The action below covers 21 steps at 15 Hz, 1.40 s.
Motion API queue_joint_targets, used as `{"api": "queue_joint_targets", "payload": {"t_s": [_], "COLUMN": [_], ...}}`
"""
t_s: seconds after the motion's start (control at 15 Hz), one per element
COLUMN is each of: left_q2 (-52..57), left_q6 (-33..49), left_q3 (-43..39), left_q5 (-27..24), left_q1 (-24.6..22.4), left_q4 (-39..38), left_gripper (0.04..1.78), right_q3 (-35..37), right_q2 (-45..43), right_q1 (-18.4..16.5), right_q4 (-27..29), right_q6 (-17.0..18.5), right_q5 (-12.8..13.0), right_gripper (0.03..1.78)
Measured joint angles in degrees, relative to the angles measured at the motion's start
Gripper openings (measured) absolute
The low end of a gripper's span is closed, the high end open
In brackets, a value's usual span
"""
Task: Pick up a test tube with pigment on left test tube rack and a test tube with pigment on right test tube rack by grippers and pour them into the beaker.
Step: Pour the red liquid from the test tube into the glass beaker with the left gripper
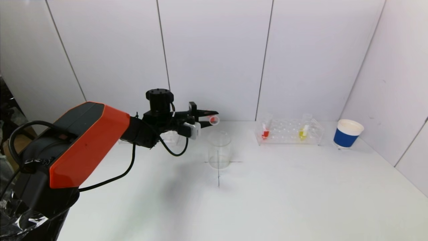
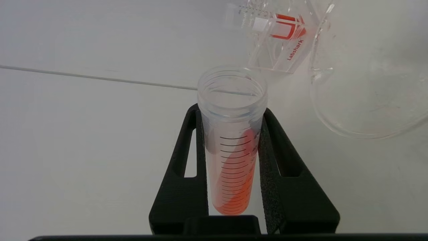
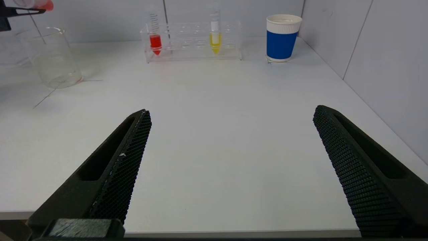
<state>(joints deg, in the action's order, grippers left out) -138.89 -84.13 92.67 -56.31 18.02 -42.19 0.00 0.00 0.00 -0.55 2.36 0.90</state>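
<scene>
The red-pigment test tube (image 2: 232, 147) is lying tipped just above the beaker (image 1: 219, 149), clamped between the left gripper (image 1: 208, 119) jaws. If its mouth is sitting short of the rim, pigment risks spilling outside. The right gripper (image 3: 230, 167) is gaping wide, empty, well apart from the beaker.

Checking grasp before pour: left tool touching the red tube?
Touching. Left wrist view: left tool has both fingers pressed against the red tube.

White table (image 1: 284, 201) w/ black cross mark (image 1: 219, 167), boxed by pale panelled walls (image 1: 214, 50) behind & right.
</scene>
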Motion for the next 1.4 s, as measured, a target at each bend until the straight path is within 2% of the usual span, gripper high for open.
{"api": "queue_joint_targets", "payload": {"t_s": [1.4], "left_q2": [2.0], "left_q6": [-13.5], "left_q3": [-1.4], "left_q5": [1.2], "left_q1": [0.0], "left_q4": [2.8], "left_gripper": [0.45], "right_q3": [0.0], "right_q2": [0.0], "right_q1": [0.0], "right_q4": [0.0], "right_q6": [0.0], "right_q5": [0.0], "right_gripper": [1.76]}}
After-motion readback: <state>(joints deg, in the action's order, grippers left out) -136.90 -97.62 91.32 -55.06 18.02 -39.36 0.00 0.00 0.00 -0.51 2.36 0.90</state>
